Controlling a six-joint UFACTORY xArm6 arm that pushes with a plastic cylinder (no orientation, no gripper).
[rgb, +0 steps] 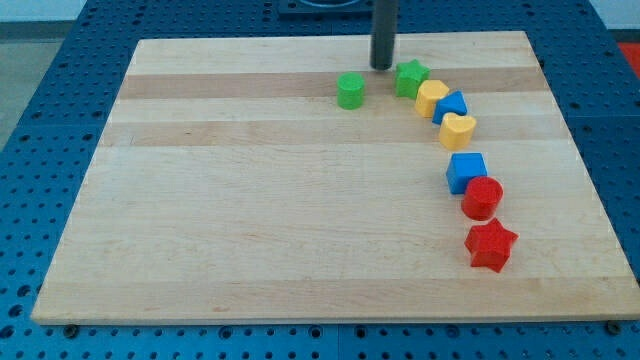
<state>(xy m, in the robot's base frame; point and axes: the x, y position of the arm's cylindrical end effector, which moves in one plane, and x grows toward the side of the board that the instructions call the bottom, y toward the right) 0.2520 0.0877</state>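
Observation:
My tip (382, 66) rests on the wooden board (250, 200) near the view's top, just left of the green star (410, 78) and nearly touching it. A green cylinder (350, 91) stands a little below and to the left of the tip. From the green star a curved row runs down the view's right: a yellow block (432, 98), a blue block (451, 106), a yellow heart-shaped block (458, 130), a blue cube (466, 172), a red cylinder (482, 198) and a red star (490, 245).
The board lies on a blue perforated table (60, 90). The board's top edge runs just above the tip.

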